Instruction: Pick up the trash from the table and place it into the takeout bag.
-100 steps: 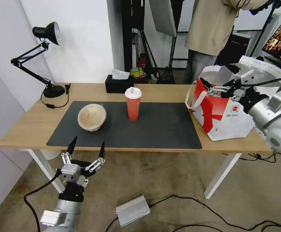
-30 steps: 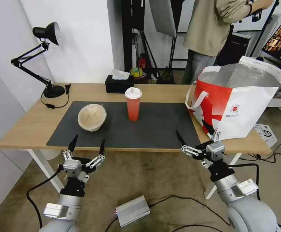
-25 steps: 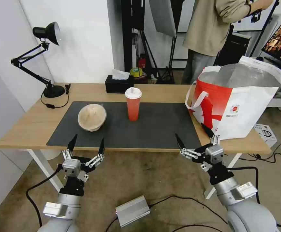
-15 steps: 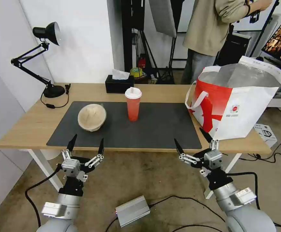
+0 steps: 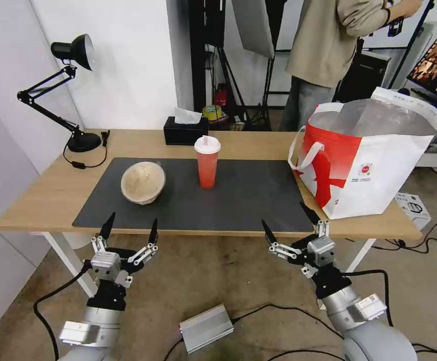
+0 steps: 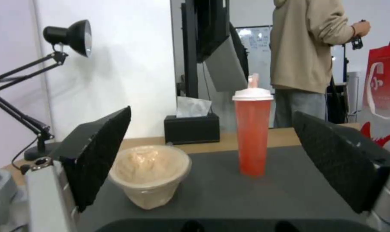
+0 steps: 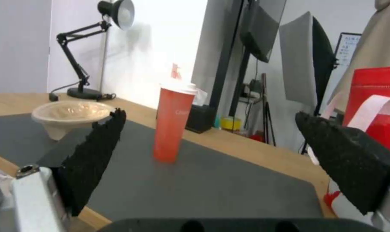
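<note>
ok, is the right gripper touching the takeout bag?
Apart. In the head view the right gripper is held open above table height at the front edge, with clear space to the takeout bag.

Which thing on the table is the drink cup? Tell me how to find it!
Look at the long wooden table and find the big dark grey mat on it. Near the mat's middle, toward the back edge, stands the drink cup. It is tall, thin and red with a white lid, unlike the low, round beige bowl to its left.
</note>
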